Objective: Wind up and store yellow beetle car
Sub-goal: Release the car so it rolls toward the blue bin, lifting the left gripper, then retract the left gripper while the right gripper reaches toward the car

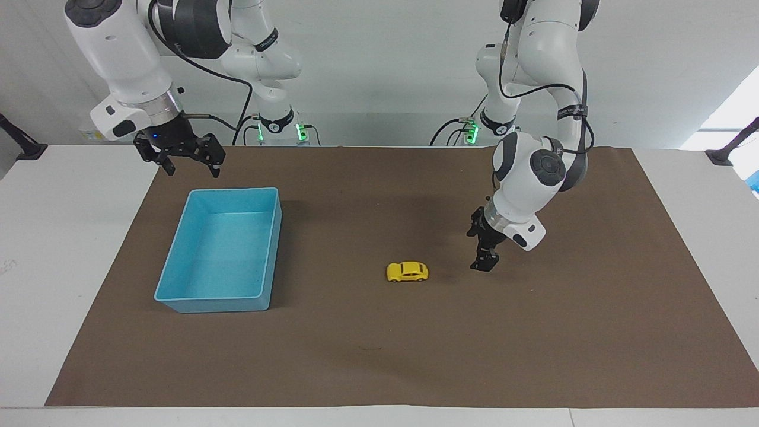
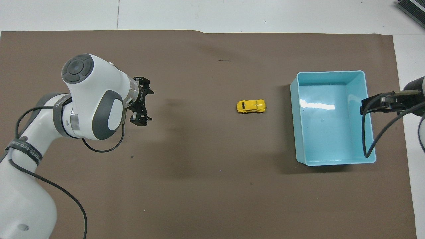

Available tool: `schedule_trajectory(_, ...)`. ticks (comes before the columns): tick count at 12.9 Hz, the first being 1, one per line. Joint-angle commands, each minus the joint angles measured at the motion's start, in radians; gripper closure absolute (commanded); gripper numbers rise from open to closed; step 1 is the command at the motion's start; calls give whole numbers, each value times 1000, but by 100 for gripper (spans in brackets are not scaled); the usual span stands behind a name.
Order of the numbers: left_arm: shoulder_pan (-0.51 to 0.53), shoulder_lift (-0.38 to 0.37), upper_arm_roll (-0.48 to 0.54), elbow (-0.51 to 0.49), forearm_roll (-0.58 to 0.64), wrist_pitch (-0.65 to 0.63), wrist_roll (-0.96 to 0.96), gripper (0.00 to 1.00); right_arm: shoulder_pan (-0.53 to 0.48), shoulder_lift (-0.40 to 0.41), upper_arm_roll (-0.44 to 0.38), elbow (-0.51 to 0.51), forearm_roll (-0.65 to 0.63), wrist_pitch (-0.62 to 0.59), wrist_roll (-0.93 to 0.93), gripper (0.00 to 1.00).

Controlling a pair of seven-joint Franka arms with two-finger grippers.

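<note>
The yellow beetle car (image 1: 407, 271) stands on its wheels on the brown mat, free of both grippers, between my left gripper and the blue bin (image 1: 234, 191). In the overhead view the car (image 2: 251, 106) is a short way from the bin's wall (image 2: 293, 99), nose toward it. My left gripper (image 1: 481, 248) is open and empty, a little above the mat and well apart from the car; it also shows in the overhead view (image 2: 143, 101). My right gripper (image 1: 187, 159) is open and empty, hanging in the air by the bin's right-hand rim in the overhead view.
The brown mat (image 1: 379, 356) covers most of the white table. The blue bin holds nothing. A cable hangs from the right arm over the bin's rim in the overhead view (image 2: 365, 132).
</note>
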Motion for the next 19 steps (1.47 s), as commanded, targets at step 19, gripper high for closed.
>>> schedule_trajectory(19, 153, -188, 6, 88, 68, -249, 811, 0, 44, -10, 9, -16, 21, 17, 207, 0)
